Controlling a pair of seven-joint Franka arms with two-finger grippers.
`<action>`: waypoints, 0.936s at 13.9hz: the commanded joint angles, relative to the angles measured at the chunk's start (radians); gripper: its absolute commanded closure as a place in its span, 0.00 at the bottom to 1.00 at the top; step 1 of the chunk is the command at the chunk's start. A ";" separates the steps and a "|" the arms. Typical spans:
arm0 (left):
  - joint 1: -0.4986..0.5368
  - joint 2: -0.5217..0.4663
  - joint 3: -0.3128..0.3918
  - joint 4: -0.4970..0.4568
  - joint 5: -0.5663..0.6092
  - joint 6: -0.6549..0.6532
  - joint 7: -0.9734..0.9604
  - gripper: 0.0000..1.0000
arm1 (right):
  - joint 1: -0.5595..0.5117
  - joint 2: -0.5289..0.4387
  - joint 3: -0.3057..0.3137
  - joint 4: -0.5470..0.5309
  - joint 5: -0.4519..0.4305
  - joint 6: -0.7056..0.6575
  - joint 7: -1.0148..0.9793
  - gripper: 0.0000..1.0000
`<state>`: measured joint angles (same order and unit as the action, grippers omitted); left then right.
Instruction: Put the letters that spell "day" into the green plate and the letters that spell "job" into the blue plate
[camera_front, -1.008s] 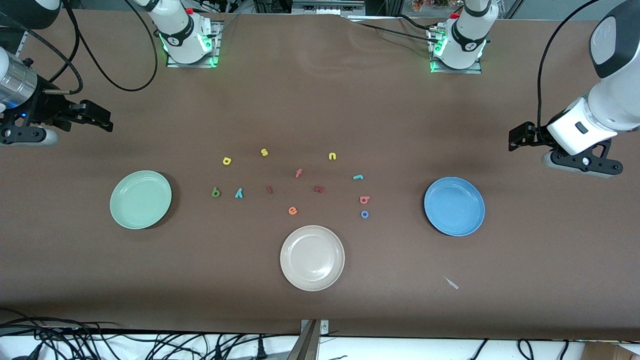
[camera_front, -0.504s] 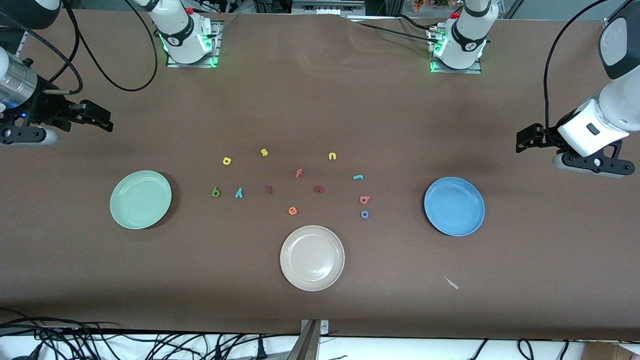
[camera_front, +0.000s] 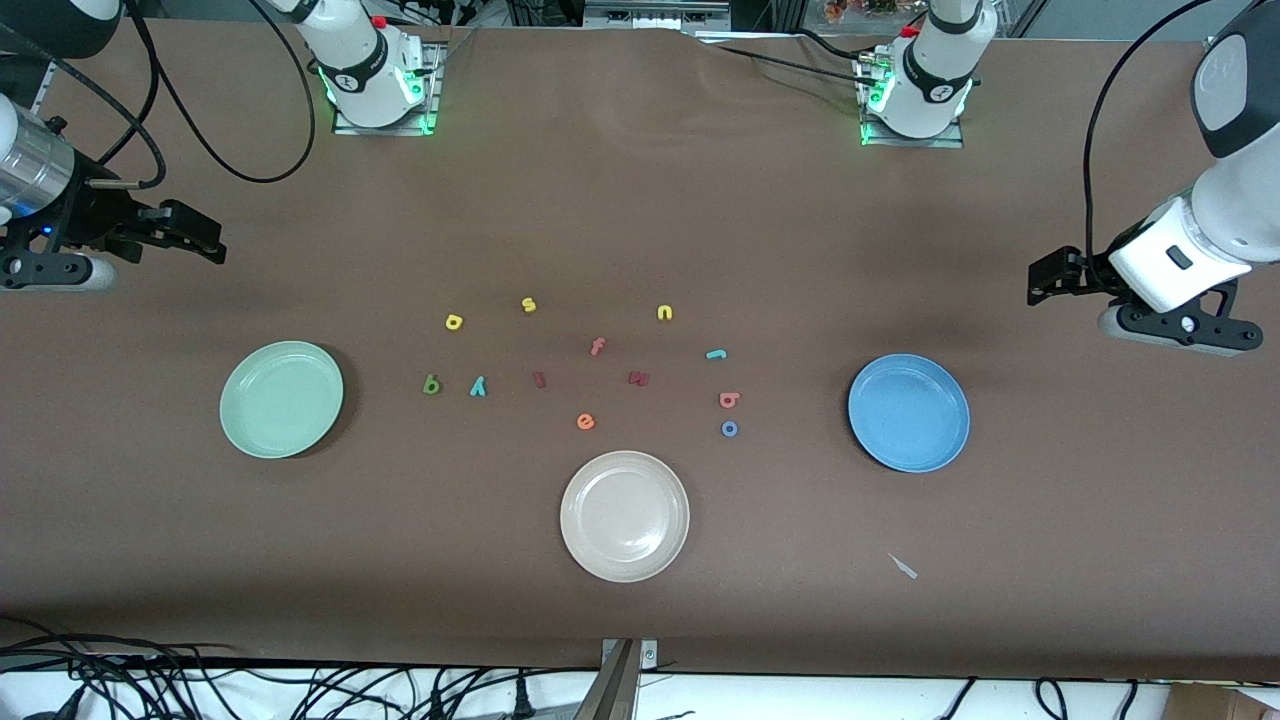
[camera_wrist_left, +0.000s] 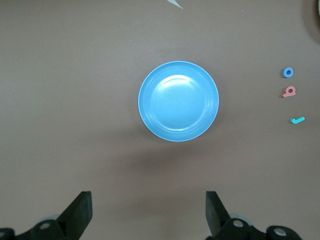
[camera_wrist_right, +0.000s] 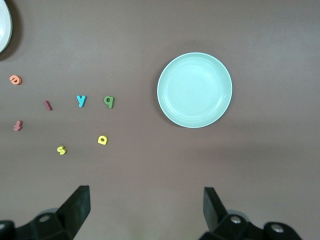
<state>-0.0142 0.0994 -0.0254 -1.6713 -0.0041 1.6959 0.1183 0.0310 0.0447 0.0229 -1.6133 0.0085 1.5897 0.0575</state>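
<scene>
Nothing is in a plate yet, so your first step is a pick, and you have a letter group at each arm's end. Take "day" with the right gripper (camera_wrist_right: 142, 210), which hangs high over the table's end by the green plate (camera_front: 281, 399), fingers spread wide and holding nothing. Take "job" with the left gripper (camera_wrist_left: 147, 212), high over the end by the blue plate (camera_front: 908, 411), equally wide open and empty.

Come straight down on one letter at a time, and narrow the fingers before you descend, because these pieces are tiny and lie flat. Start with the d (camera_front: 431, 384), the letter closest to the green plate; the y (camera_front: 478, 386) lies just beside it, so align the fingers so they miss it. The a (camera_front: 454, 321) sits farther from the camera, near a yellow s (camera_front: 528, 305); don't confuse them.

For "job", the b (camera_front: 729, 400) and o (camera_front: 730, 429) are close together, the o nearer the camera, with the j (camera_front: 716, 354) farther back. Ignore the f (camera_front: 597, 346), e (camera_front: 585, 421) and white plate (camera_front: 624, 515).

The d is dark green, the a yellow, the y and hooked j teal, the b salmon, the o a blue ring.
</scene>
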 joint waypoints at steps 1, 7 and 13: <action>-0.006 -0.006 0.002 -0.005 -0.004 0.008 0.006 0.00 | -0.002 -0.005 -0.001 0.000 0.010 0.004 0.002 0.00; -0.006 -0.003 0.002 -0.002 0.000 0.008 0.006 0.00 | -0.002 -0.005 -0.001 0.000 0.010 0.004 0.002 0.00; -0.007 -0.001 0.002 -0.002 0.004 0.008 0.006 0.00 | -0.002 -0.005 -0.001 0.000 0.011 0.004 0.002 0.00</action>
<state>-0.0152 0.1011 -0.0258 -1.6713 -0.0041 1.6960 0.1183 0.0310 0.0447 0.0229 -1.6133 0.0085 1.5904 0.0575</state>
